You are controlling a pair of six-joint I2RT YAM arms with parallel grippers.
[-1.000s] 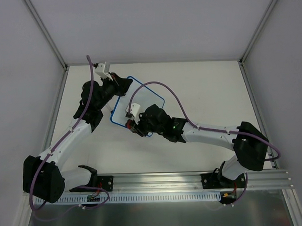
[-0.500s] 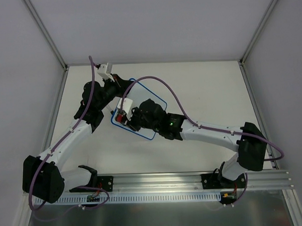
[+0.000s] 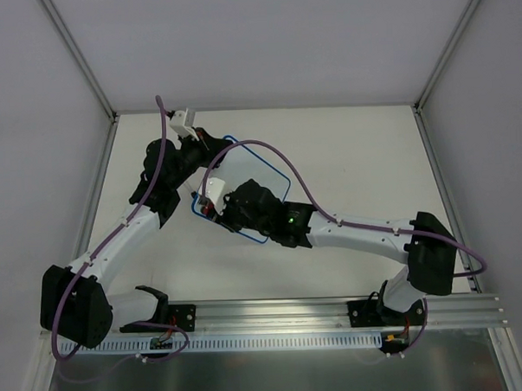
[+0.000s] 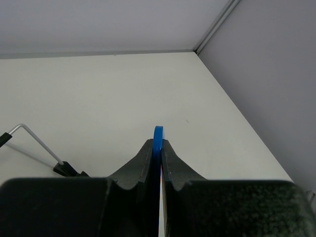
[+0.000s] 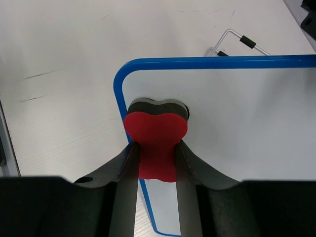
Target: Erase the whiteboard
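The whiteboard (image 3: 255,168) is being held up above the white counter (image 3: 355,157), left of centre and between the two arms. It is being tilted. Its blue rim is being clamped at the far-left edge by the left hand (image 3: 207,146). In the left wrist view the whiteboard (image 4: 158,136) is being seen edge-on as a thin blue strip, with the black fingers of the left hand (image 4: 157,147) closed tight on both sides of it.

A red eraser (image 3: 208,208) is being gripped by the right hand (image 3: 213,206) at the near-left corner. In the right wrist view the eraser (image 5: 155,131) is being pinched at its narrow waist by the right hand (image 5: 155,148), and its dark felt underside is being pressed on the whiteboard (image 5: 237,113) just inside the rounded corner.

The eraser is bone-shaped and looks like foam: red on top, dark grey below. The board face is smooth, glossy and white, with no marks being shown where it is visible.

A bent wire foot (image 5: 236,39) with black tips is being shown just beyond the far rim; the same foot (image 4: 37,142) is being seen beside the left fingers. Much of the board is being hidden from above by the right arm and a purple cable (image 3: 268,148). Faint dark scuffs are being shown on the counter. A ribbed aluminium rail (image 3: 275,312) is carrying both arm bases.
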